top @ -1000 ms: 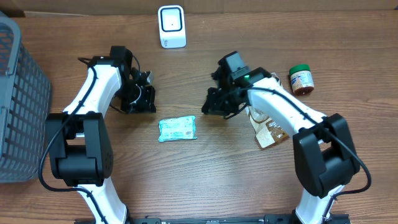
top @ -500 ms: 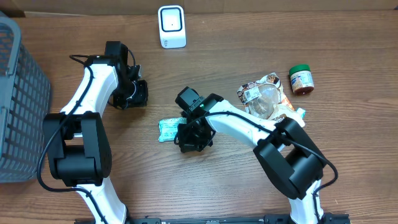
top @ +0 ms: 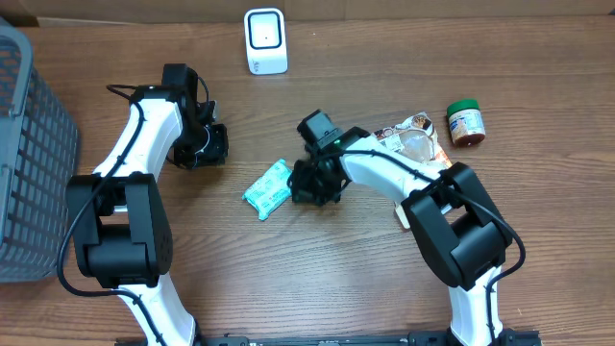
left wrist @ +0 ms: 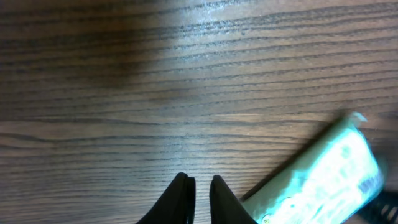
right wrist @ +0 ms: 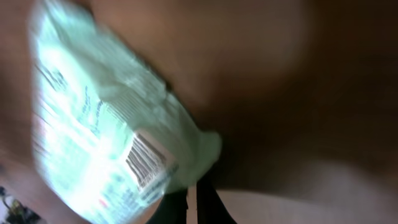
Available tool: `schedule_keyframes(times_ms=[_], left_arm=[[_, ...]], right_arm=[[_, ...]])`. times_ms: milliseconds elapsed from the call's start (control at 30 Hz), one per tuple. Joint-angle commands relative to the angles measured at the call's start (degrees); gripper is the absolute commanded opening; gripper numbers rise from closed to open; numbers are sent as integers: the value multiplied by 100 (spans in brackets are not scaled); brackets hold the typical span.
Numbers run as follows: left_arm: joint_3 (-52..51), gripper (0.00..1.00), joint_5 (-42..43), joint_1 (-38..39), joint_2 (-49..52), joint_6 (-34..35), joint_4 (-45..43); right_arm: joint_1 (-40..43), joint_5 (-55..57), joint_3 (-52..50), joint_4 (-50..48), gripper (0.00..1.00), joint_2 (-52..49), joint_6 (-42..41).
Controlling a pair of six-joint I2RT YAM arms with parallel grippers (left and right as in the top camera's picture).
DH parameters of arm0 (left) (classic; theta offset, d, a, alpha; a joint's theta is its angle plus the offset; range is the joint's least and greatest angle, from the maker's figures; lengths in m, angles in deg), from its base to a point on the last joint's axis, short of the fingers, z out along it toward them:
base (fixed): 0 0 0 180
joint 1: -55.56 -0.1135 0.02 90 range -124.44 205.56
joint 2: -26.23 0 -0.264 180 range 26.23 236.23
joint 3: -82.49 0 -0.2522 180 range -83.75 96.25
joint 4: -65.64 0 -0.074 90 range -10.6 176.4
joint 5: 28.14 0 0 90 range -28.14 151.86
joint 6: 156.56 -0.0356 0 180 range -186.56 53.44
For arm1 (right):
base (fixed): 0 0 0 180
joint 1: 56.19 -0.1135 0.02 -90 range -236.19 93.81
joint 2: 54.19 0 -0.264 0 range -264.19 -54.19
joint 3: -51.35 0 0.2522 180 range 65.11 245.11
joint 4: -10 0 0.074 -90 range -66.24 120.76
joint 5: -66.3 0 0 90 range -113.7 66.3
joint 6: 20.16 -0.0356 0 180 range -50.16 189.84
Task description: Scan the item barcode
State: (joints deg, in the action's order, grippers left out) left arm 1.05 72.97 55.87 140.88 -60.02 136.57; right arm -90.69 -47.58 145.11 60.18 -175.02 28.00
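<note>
The item, a pale green packet [top: 268,188], lies slanted at the table's middle; its barcode [right wrist: 146,158] shows in the right wrist view. My right gripper [top: 306,183] is shut on the packet's right-hand edge [right wrist: 200,163], the dark fingertips [right wrist: 210,202] pinched together under it. My left gripper [top: 207,146] hovers over bare wood to the packet's upper left, its jaws all but shut with only a narrow slit and nothing between them [left wrist: 200,186]. The packet [left wrist: 323,174] shows at the lower right of the left wrist view. The white barcode scanner [top: 265,40] stands at the back.
A grey mesh basket [top: 29,154] fills the left edge. A crumpled brown pouch [top: 415,144] lies right of my right arm, and a green-lidded jar [top: 466,122] lies on its side beyond it.
My right gripper has swung left to the packet, shut on its edge and pulled it slightly up, turning it to a slant. The left arm drew back up and left, then stayed.
</note>
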Motion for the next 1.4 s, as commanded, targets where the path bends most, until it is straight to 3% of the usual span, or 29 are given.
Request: schedule_keyframes(times_ms=[0,167,300,500,733,833,1100,1367], left_arm=[[74,9,321,-24,-142,125,-9],[-238,6,651,129,-142,125,-177],[-518,8,627,247,-142,118,-393],[-503,10,691,219,-142,44,-1056],[-503,7,1982,448,-142,-1462,-1547],[-503,8,2083,739,-142,-1917,-1545],[-505,6,817,1742,-140,-2114,-1670],[-522,6,-120,1853,-140,-1775,-1628]], right_arm=[[83,175,-4,-579,6,-70,-39],[57,-114,-4,-1856,10,-72,15],[-55,-330,-4,-2216,13,-72,293],[42,-317,11,-1814,20,0,439],[831,101,76,-892,32,695,658],[1187,334,76,-378,34,800,651],[1679,396,61,164,36,734,629],[1655,393,61,181,37,734,629]])
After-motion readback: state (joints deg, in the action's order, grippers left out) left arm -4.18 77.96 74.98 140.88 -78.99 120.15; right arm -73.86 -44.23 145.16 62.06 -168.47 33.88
